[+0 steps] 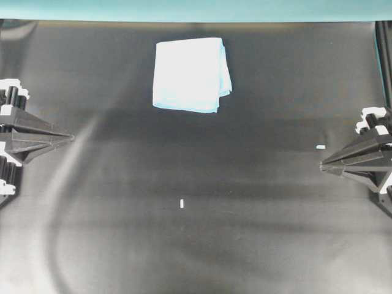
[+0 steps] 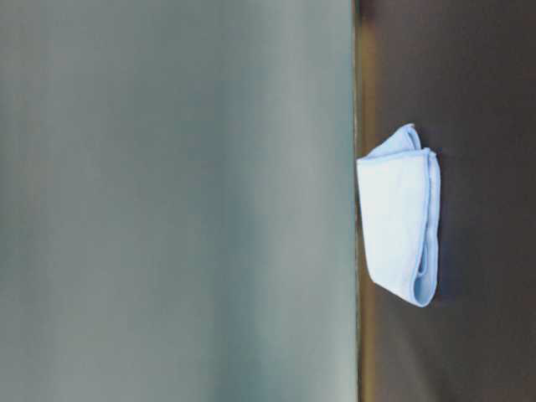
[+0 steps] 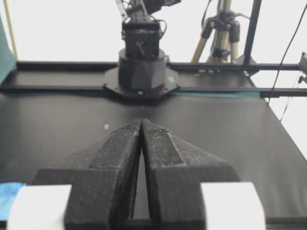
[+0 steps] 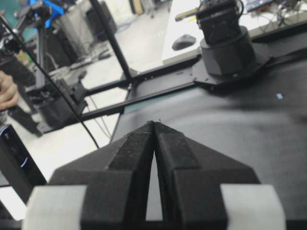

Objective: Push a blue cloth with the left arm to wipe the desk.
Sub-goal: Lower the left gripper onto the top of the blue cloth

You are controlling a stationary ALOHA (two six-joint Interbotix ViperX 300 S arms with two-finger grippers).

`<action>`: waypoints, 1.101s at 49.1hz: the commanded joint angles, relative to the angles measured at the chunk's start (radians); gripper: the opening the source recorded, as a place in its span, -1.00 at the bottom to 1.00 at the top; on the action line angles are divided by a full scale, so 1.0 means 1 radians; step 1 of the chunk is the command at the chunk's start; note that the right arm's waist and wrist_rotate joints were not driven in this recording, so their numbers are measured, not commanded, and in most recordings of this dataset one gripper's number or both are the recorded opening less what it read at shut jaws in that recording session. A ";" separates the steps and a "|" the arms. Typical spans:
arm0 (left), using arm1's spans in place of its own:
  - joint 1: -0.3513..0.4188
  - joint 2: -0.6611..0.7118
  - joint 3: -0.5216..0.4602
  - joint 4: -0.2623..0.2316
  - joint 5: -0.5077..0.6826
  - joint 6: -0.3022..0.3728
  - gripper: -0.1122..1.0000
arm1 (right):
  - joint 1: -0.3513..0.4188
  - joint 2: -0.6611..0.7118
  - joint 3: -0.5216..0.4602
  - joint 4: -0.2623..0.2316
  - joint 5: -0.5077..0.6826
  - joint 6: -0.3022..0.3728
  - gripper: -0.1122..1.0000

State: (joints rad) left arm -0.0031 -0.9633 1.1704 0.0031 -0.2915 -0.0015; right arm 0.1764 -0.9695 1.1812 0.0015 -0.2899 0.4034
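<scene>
With wiping not yet begun, the left gripper (image 1: 71,138) is sitting clenched and empty, needing to reach the blue cloth (image 1: 191,75) across the desk (image 1: 245,233).

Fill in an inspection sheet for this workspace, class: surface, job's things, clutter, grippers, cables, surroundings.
Surface: black desk, teal strip along far edge, two small white marks.
Job's things: blue cloth folded, lying flat near far edge, untouched.
Clutter: nothing seen.
Grippers: left gripper shut, at left edge, apart from cloth; right gripper shut, at right edge.
Cables: none on desk; black cables hang beyond it.
Surroundings: tripod, frame rails, someone's hand off-desk.
</scene>
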 commanded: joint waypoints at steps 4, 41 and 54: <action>0.064 0.075 -0.063 0.040 -0.029 -0.014 -0.67 | 0.002 0.012 -0.012 0.000 -0.005 0.002 -0.65; 0.344 0.859 -0.413 0.040 -0.081 -0.063 -0.43 | 0.002 0.014 -0.002 0.014 0.055 0.002 -0.79; 0.416 1.094 -0.575 0.040 -0.074 -0.046 0.76 | 0.002 0.015 0.008 0.014 0.055 0.002 -0.79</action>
State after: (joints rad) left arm 0.3927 0.0721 0.6504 0.0399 -0.3636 -0.0552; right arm 0.1764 -0.9633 1.1934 0.0123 -0.2301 0.4050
